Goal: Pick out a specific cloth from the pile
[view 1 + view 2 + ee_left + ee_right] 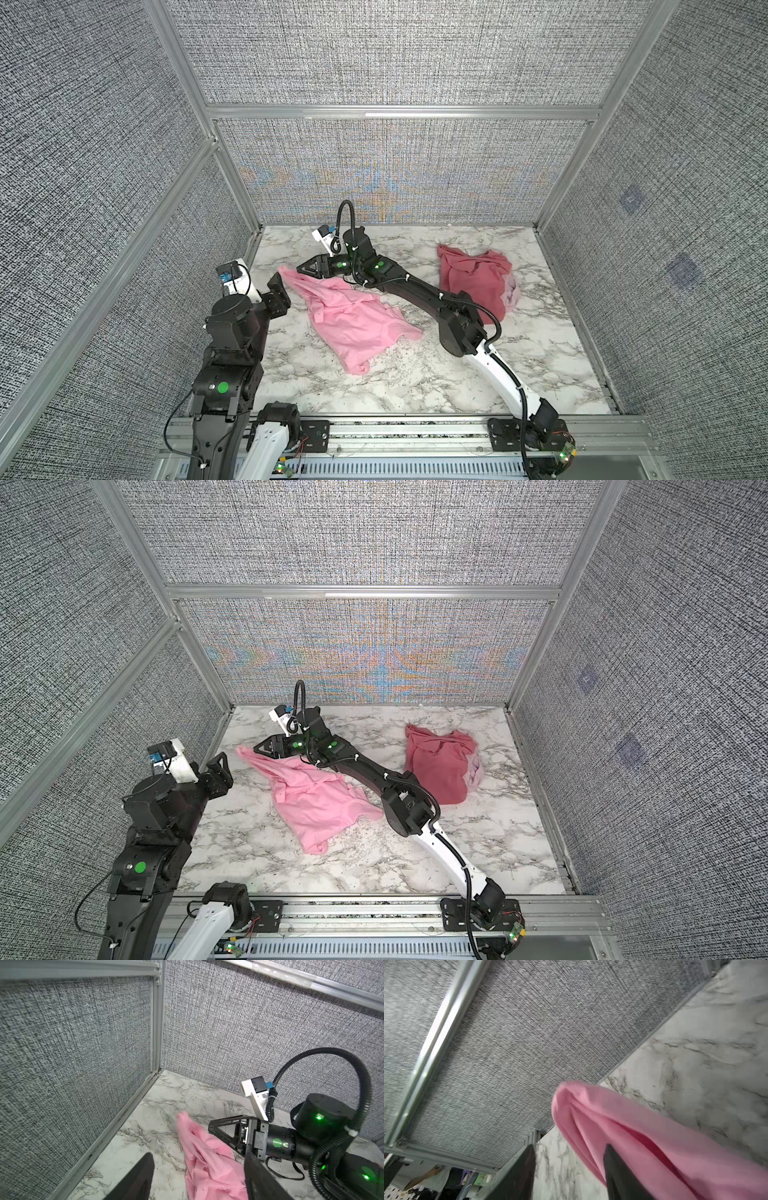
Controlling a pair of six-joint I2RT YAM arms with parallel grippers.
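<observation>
The bright pink cloth [353,320] [316,800] lies crumpled on the marble table, left of centre and apart from the pile [478,282]. My right gripper [302,268] [259,748] [570,1147] reaches across to the cloth's far left corner. It is open: bare marble shows between its fingers, and the pink fabric [654,1136] runs alongside one finger. That corner [184,1120] stands up blurred just past the tips. My left gripper [279,293] [197,1178] hangs open near the cloth's left edge, holding nothing.
The pile at the back right is a dark rose-red cloth [473,278] over a pale mauve cloth [512,293]. Grey fabric walls with aluminium rails [399,112] enclose the table on three sides. The right arm [449,316] lies across the table's middle.
</observation>
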